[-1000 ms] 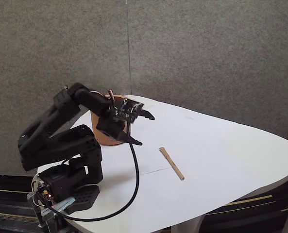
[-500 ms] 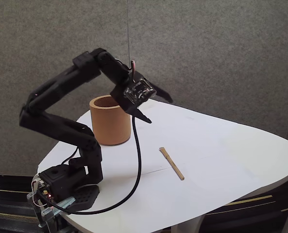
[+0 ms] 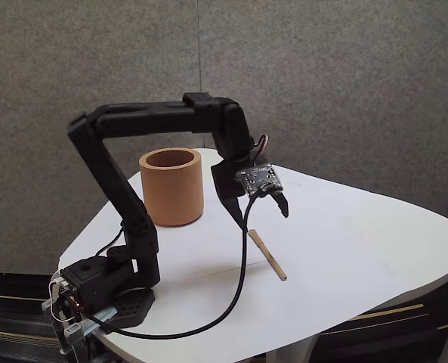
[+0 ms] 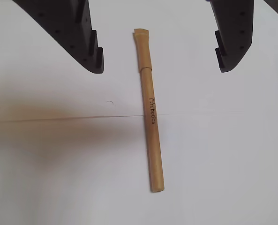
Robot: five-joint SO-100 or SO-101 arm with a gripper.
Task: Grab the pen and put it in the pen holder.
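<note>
On the left of the fixed view you see the pen holder (image 3: 171, 186) standing free on the table (image 3: 359, 234), because the arm has moved from in front of it and swung to the right. The gripper (image 3: 266, 214) now hangs above the pen (image 3: 267, 255), which lies flat on the table, well apart from the holder. In the wrist view the jaws stand wide open on both sides of the pen (image 4: 148, 108) and touch nothing, so I judge you can lower and close.

Fixed view, raised, probably front-side; wrist view straight down, close.
</note>
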